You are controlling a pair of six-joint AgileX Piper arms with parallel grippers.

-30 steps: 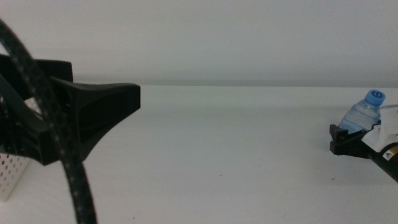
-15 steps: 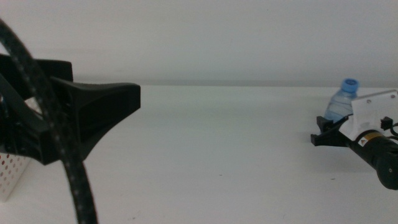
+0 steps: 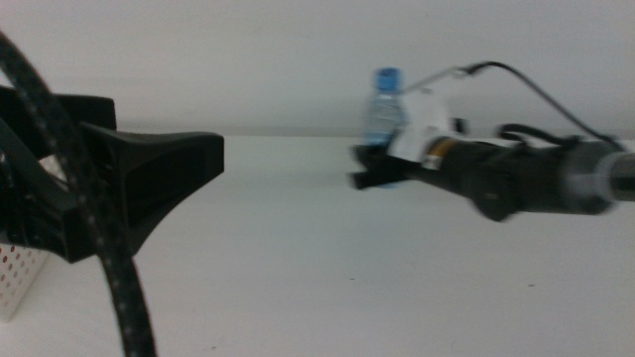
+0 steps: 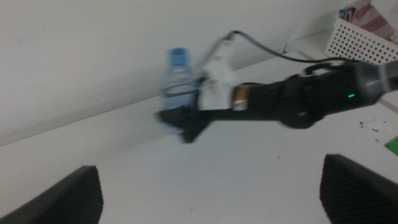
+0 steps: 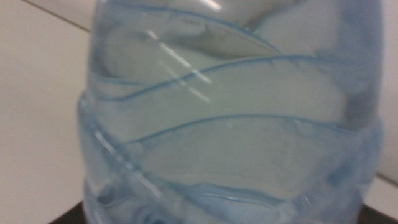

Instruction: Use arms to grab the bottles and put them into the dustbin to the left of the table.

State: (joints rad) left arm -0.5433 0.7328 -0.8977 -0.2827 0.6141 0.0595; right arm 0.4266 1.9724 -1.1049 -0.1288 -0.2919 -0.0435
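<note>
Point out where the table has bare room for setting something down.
Bare table spans the middle, between the left end effector and the right end effector gripping the water bottle. It is tight at the left edge, by the dustbin.

Bright, even light — the right arm (image 3: 516, 178) motion-blurred, glare streaks on the water bottle (image 5: 230, 124).

A plain pale wall (image 3: 298, 59) fills the upper half of the middle view, meeting the broad white flat counter (image 3: 327, 248) along a soft horizontal line under even light.
</note>
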